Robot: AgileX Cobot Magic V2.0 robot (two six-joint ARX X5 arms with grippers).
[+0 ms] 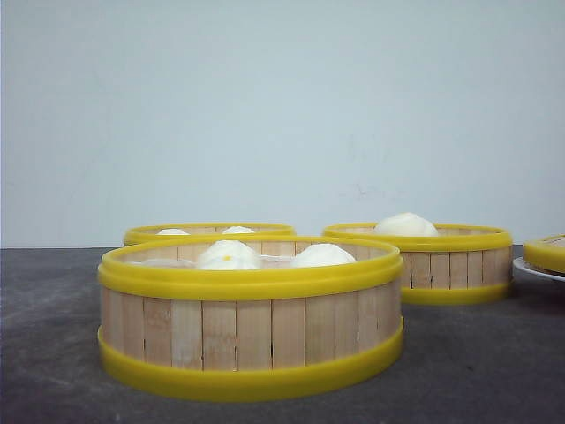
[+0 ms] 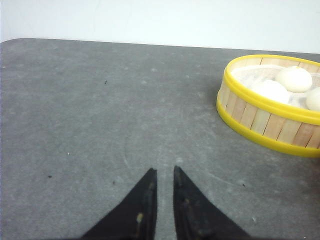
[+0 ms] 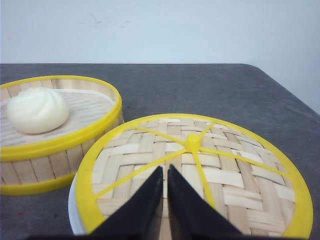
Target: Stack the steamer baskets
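Observation:
Three steamer baskets stand on the grey table, all holding white buns. The nearest basket (image 1: 252, 327) is at the centre front. A second basket (image 1: 209, 232) is behind it on the left and a third (image 1: 450, 265) at the back right. No gripper appears in the front view. In the left wrist view my left gripper (image 2: 164, 170) is slightly open and empty over bare table, and one basket (image 2: 270, 120) stands apart from it. My right gripper (image 3: 165, 167) is shut and empty, over the woven lid (image 3: 200, 165). The basket with a single bun (image 3: 55, 150) sits just beside that lid.
The flat yellow-rimmed lid (image 1: 547, 252) lies on a white plate (image 3: 74, 210) at the table's far right. A pale wall runs behind the table. The table's rounded corner (image 2: 15, 42) and its far edge show in the left wrist view.

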